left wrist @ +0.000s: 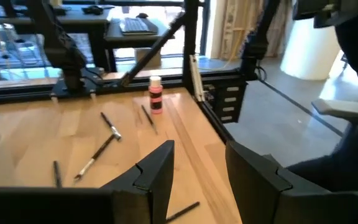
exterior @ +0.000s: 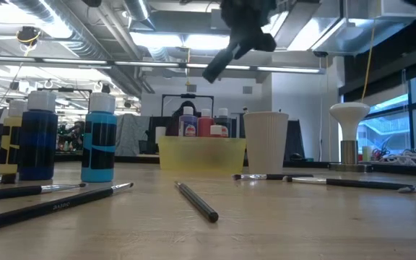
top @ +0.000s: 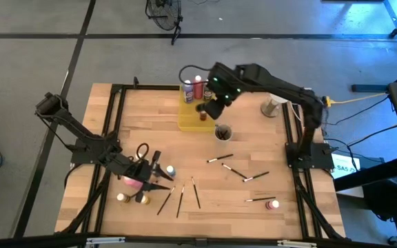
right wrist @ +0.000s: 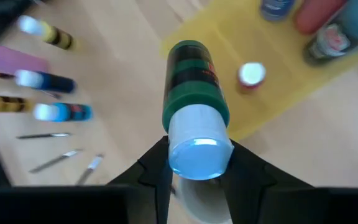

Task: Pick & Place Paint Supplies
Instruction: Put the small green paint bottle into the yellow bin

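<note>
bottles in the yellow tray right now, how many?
4. Three stand together at one end of the translucent yellow rectangular tray: a blue bottle, a red bottle, a dark-labelled bottle. A small white-capped bottle stands apart. Others may hide behind them.

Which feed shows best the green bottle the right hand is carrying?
Right wrist view: the green bottle fills the frame, white cap clamped in the right hand, above the yellow tray. High view shows it small; low view only a dark shape overhead; left wrist view misses it.
</note>
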